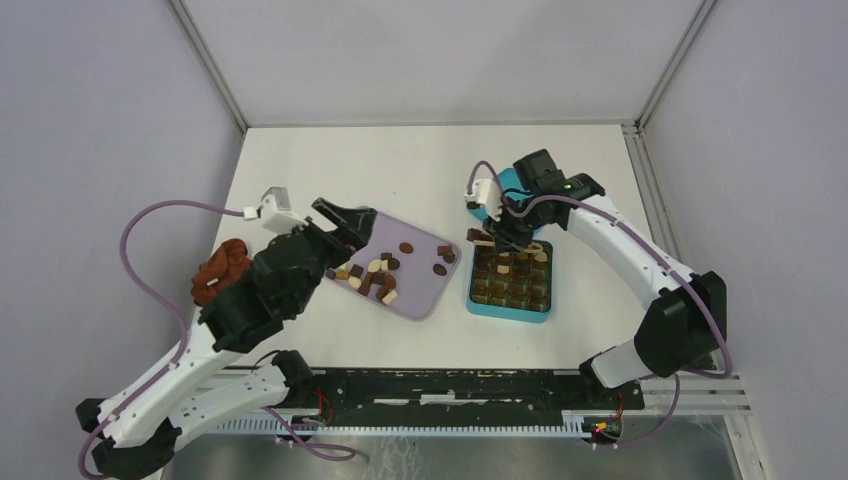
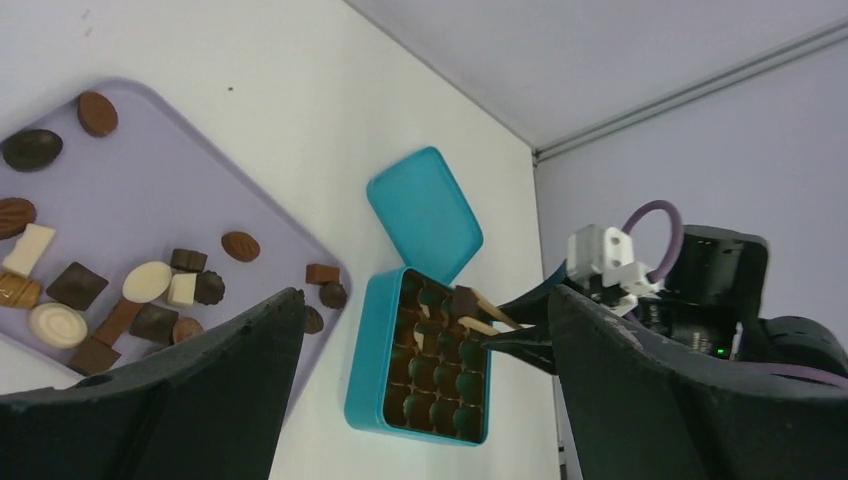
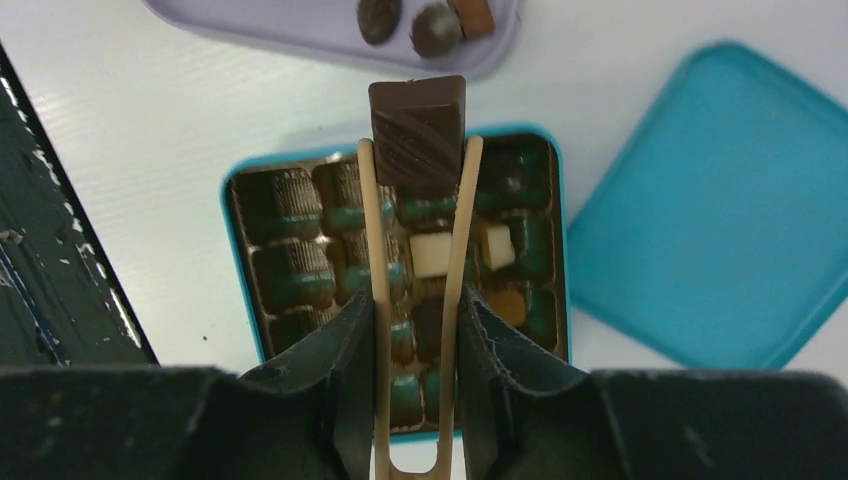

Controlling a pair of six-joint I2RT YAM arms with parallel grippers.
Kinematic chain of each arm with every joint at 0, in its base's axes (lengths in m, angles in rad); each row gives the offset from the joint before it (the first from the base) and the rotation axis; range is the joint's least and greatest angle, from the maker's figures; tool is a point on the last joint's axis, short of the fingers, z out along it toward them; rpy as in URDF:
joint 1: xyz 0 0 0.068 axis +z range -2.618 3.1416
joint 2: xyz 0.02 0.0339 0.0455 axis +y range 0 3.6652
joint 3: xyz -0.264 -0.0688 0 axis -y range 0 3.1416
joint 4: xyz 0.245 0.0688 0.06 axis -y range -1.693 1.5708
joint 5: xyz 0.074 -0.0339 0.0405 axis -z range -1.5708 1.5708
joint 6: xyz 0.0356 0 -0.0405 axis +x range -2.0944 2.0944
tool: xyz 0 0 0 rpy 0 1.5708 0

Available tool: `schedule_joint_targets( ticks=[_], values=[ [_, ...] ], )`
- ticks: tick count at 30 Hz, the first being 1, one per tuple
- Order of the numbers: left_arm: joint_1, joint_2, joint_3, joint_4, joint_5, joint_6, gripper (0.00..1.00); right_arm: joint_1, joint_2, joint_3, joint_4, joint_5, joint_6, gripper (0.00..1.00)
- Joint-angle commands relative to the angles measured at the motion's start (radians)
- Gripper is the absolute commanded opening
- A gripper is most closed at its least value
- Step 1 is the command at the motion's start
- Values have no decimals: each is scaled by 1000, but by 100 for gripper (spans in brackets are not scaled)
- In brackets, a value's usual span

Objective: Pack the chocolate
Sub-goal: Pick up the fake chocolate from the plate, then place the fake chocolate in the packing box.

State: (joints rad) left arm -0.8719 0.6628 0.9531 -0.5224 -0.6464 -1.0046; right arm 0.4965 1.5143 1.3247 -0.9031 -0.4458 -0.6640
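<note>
My right gripper [image 1: 505, 235] [image 3: 417, 305] is shut on wooden tongs [image 3: 378, 250]. The tongs pinch a dark square chocolate [image 3: 418, 135] [image 2: 462, 300] just above the far edge of the open teal box [image 1: 472, 295] [image 3: 235, 250]. The box's brown cavity insert holds a few pieces, two cream-white ones among them. Several dark, mid brown and cream chocolates [image 1: 375, 275] [image 2: 150, 280] lie on the lavender tray [image 1: 420, 295] [image 2: 130, 160]. My left gripper [image 1: 350, 225] [image 2: 425, 295] is open and empty above the tray's far left part.
The teal lid [image 2: 425, 215] [image 3: 710, 210] lies flat on the table just behind the box, partly under my right wrist. A rust-brown cloth lump [image 1: 220, 270] sits left of my left arm. A black rail runs along the near table edge.
</note>
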Motion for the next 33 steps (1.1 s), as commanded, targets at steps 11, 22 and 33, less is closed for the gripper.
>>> schedule_joint_targets(
  ticks=[11,22,33],
  values=[
    [0,401,38,169,285,75,93,-389,-214,-254,-115,110,-210,20],
    [-21,552,22,276,368,93,92,-424,-183,-303,-101,183,-229,20],
    [-26,594,43,259,357,109,91,-362,-149,-332,-58,240,-191,23]
  ],
)
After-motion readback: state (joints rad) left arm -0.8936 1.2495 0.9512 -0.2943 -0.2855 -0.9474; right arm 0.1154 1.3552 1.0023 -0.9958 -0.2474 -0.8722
